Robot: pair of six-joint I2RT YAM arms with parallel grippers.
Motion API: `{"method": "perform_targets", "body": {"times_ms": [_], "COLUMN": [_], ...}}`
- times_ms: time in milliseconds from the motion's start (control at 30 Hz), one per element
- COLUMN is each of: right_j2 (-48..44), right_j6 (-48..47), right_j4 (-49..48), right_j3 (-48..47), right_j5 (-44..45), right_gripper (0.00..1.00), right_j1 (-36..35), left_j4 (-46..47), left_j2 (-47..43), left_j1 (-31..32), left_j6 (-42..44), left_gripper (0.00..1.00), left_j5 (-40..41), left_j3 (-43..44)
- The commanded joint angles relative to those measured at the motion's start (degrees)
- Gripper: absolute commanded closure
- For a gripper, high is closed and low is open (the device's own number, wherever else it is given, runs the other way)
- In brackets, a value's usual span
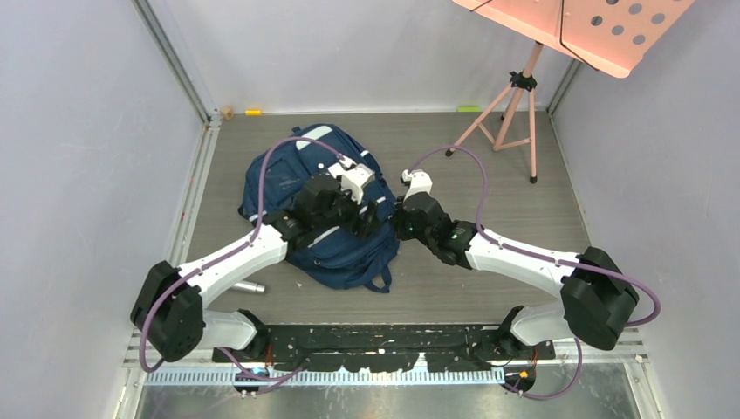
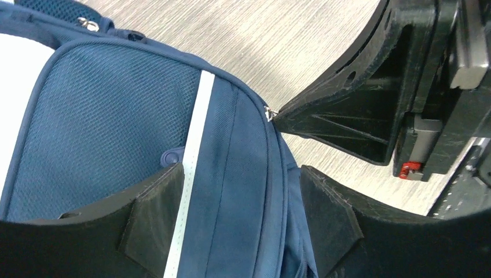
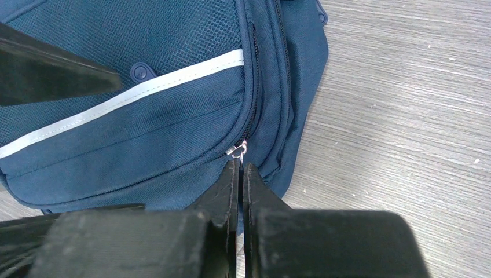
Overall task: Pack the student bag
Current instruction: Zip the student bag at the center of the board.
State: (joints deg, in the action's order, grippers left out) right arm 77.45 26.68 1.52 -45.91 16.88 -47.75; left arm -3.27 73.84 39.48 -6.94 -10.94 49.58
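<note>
The student bag point(image 1: 288, 179) lies flat on the grey floor, a navy backpack with pale reflective stripes. My left gripper point(image 1: 371, 216) sits over its right edge. In the left wrist view the left gripper point(image 2: 243, 214) is still wide open, with the edge of the bag point(image 2: 231, 174) below and between its pads. My right gripper point(image 1: 399, 214) is beside it. In the right wrist view the right gripper point(image 3: 240, 174) is pinched shut on the small metal zipper pull point(image 3: 237, 150) at the bag's side seam. The pull also shows in the left wrist view point(image 2: 268, 112).
A pink music stand point(image 1: 524, 87) on a tripod stands at the back right. A silver cylinder point(image 1: 247, 286) lies on the floor by the left arm. Small yellow point(image 1: 253, 112) and green point(image 1: 469, 108) items lie along the back wall. Grey walls close in both sides.
</note>
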Motion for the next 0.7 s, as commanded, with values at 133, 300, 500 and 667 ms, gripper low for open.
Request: {"method": "perform_targets", "body": {"times_ms": [133,300,500,667], "right_j2": [-6.16,-6.15,-6.43,-10.02], "right_j6": [1.10,1.57,1.18,-2.70], "right_j4": [-1.17,-0.52,0.35,2.25], "right_j3": [1.78,1.53,1.74,2.22], "right_j5": [1.01,0.33,1.03,8.34], "right_gripper": [0.99,1.00,1.00,1.00], "right_j1": [1.53,2.35,2.57,3.07], "left_j4": [7.08,8.06,7.78,5.76], "left_j2": [4.53,7.06,7.27,2.38], "left_j1": [1.75,5.01,6.39,6.39], "left_j6": [9.03,11.78,12.66,11.33], "left_gripper": [0.27,0.26,0.87,1.00], "left_j5": [1.58,5.69,10.42,12.29], "left_j3": [1.32,1.14,0.06,-3.45]}}
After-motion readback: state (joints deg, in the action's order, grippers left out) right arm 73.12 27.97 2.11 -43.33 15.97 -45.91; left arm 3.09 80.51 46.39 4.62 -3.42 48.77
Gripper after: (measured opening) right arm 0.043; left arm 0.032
